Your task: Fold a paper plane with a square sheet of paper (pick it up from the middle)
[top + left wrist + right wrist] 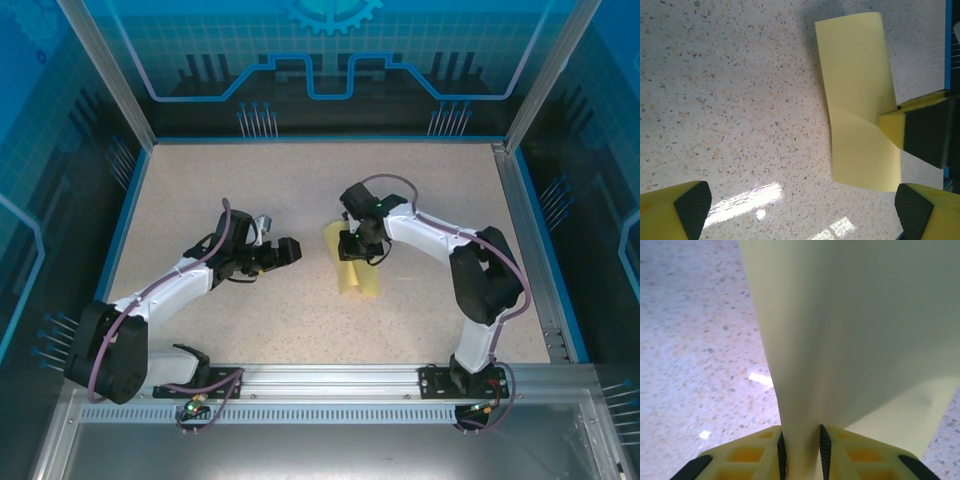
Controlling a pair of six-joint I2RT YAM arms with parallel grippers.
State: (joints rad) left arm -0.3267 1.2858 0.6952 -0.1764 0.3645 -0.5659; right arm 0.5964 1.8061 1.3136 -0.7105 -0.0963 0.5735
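The speckled beige counter point(300, 190), edged in blue, carries a pale yellow paper point(358, 278) just right of the frame's centre, its lower end bent into a raised fold.

square sheet of paper point(356, 268): pale yellow, plain, no print
table top point(300, 180): beige, fine dark and tan speckles
left gripper point(800, 190): yellow fingers, black dotted-texture pads
right gripper point(801, 437): yellow fingers, black pads
left arm point(170, 280): white shell, black joints
right arm point(430, 235): white shell, black joints
cables point(226, 225): dull purple
table edge strip point(125, 220): blue
enclosure walls point(330, 60): blue, cyan line and grid graphics
front rail point(320, 380): silver metal
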